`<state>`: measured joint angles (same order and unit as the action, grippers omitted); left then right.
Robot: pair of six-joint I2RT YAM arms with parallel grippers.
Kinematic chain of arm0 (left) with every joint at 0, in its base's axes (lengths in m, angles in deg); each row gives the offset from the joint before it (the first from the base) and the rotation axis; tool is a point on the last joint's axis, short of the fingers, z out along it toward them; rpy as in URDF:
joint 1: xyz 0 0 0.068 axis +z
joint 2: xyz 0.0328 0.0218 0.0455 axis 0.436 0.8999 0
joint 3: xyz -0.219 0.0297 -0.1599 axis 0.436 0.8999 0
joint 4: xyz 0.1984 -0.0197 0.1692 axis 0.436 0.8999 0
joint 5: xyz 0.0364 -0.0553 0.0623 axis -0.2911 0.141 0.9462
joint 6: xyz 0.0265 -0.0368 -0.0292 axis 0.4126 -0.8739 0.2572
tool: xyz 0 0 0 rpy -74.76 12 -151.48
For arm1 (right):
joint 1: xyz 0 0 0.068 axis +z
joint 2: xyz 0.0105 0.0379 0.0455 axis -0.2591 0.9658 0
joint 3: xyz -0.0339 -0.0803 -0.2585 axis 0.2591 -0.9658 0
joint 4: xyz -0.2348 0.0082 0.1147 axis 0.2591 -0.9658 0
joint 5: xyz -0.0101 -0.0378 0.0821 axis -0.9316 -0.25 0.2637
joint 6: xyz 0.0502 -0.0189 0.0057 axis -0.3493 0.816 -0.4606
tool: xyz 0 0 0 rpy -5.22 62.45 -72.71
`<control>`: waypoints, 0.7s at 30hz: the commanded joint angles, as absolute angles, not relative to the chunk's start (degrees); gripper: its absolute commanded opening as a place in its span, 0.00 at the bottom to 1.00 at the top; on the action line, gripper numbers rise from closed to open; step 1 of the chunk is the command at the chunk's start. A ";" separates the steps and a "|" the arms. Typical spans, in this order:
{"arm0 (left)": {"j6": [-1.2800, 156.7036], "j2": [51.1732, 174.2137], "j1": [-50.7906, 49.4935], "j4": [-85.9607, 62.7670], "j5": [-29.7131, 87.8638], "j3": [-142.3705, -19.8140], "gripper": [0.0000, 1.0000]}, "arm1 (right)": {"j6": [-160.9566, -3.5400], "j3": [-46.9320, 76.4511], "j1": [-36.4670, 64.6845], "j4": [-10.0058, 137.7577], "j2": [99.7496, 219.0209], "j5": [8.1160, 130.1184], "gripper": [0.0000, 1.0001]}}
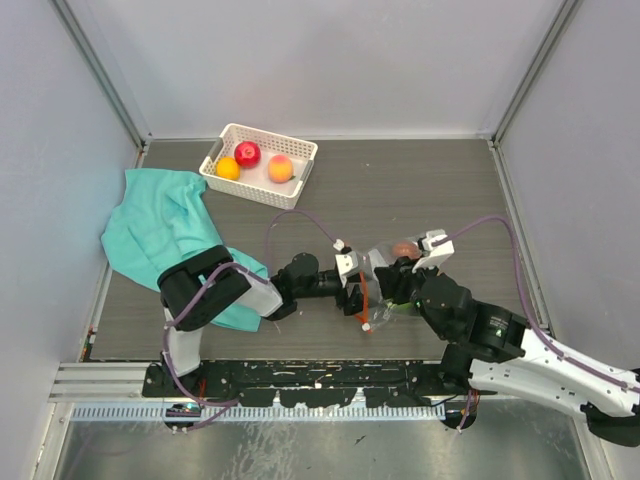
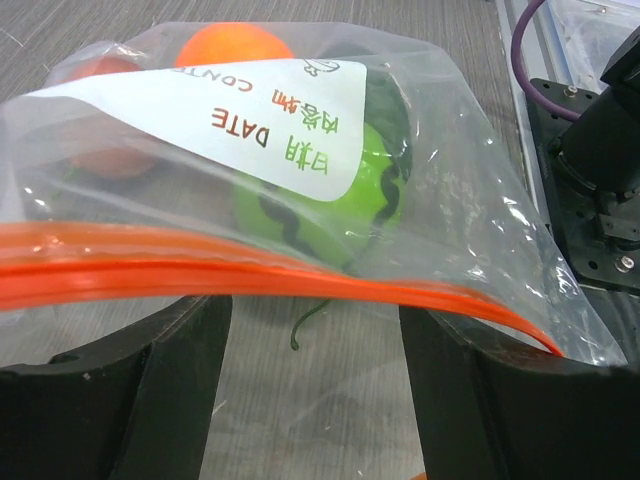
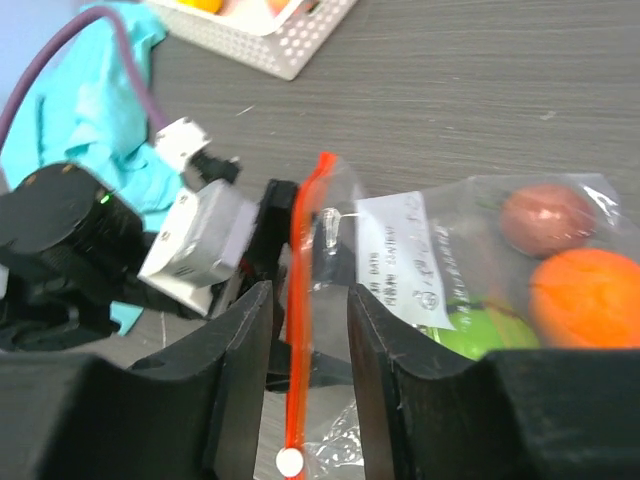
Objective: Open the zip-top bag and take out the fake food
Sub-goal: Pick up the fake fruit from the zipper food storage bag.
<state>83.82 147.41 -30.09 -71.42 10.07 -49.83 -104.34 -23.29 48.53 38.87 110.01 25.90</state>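
Right claw [image 3: 305,312] stands partly open astride the orange zipper strip [image 3: 297,340] without pinching it, while the left claw [image 2: 315,345] gapes wide beneath that strip, holding nothing. Between them, at the near middle of the table [image 1: 400,190], sits the bag [image 2: 470,190], already unzipped. Opening it wider is the step in hand: each claw probably must pinch one lip and pull. Clear crinkly plastic shows green [image 2: 345,185], orange and reddish fruit inside.
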 commanded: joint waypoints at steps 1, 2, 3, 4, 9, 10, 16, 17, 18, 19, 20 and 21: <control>85.82 148.36 -30.44 -78.49 10.84 -51.58 0.69 | -111.02 -24.09 44.18 34.87 109.70 21.75 0.39; 85.86 148.59 -30.40 -78.63 10.72 -51.66 0.69 | -111.71 -24.38 42.08 34.33 109.95 22.57 0.35; 85.86 148.82 -30.40 -78.78 10.71 -51.72 0.69 | -112.17 -24.80 39.67 34.03 110.25 24.18 0.32; 85.82 149.04 -30.40 -78.95 10.71 -51.80 0.70 | -112.33 -25.24 36.89 34.01 110.64 27.14 0.28; 85.58 150.07 -30.40 -79.70 11.20 -51.95 0.72 | -110.46 -27.05 22.81 35.55 114.10 40.14 0.14; 85.60 150.18 -30.42 -79.72 11.30 -51.98 0.73 | -110.02 -27.30 21.36 35.88 114.88 41.32 0.14; 85.15 150.96 -30.41 -79.63 11.73 -52.74 0.75 | -109.19 -28.95 15.71 36.22 119.92 44.65 0.06; 84.90 151.08 -30.40 -79.60 11.88 -52.87 0.76 | -109.43 -29.46 15.06 36.22 120.73 45.41 0.03; 84.74 151.22 -30.40 -79.48 11.97 -53.07 0.76 | -109.60 -29.80 14.55 36.28 120.98 46.01 0.01; 84.61 151.27 -30.40 -79.38 12.05 -53.17 0.76 | -109.94 -30.11 14.36 36.30 121.09 46.50 0.01; 84.49 151.40 -30.40 -79.21 12.30 -53.20 0.77 | -110.43 -30.28 14.30 36.24 121.08 46.46 0.01; 84.32 151.46 -30.46 -79.16 12.48 -53.29 0.78 | -110.90 -30.40 14.26 36.12 121.09 46.31 0.01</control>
<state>84.14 150.80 -30.09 -74.53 11.16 -51.34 -109.78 -30.18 14.96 34.39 121.33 43.89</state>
